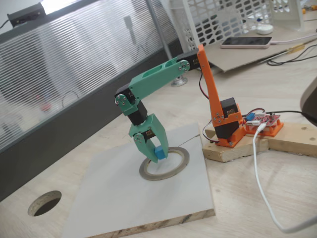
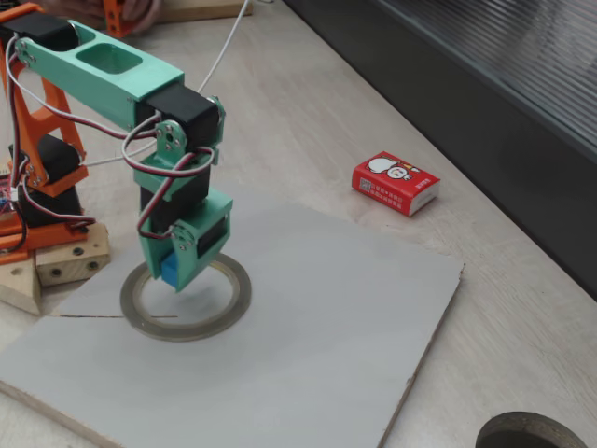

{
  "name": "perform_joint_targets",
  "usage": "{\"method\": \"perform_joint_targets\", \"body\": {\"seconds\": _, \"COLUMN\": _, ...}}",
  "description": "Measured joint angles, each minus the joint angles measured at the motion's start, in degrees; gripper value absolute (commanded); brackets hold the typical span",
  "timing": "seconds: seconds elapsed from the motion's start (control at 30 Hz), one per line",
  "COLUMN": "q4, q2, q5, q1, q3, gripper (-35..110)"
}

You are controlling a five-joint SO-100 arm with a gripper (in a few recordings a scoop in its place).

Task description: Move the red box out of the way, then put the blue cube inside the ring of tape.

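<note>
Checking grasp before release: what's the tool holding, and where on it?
The tool holds the blue cube by its opposite side faces, between the fingertips, over the ring of tape.

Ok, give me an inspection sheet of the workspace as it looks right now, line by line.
Surface: grey board lying on a pale wooden table; round hole in the table.
Job's things: ring of tape flat on the board; blue cube held over the ring's opening; red box off the board, on the table.
Clutter: phone and white crate at the far end.
Grippers: green gripper pointing down, shut on the blue cube.
Cables: white cable across the table; servo wires along the arm.
Surroundings: ribbed translucent panel beside the table.
</note>
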Motion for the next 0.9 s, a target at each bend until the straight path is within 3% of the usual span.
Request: {"method": "perform_joint_targets", "body": {"seconds": 0.9, "q4": 0.00, "q2": 0.00, "q5": 0.00, "q1": 1.76, "q3": 0.00, "gripper": 17}}
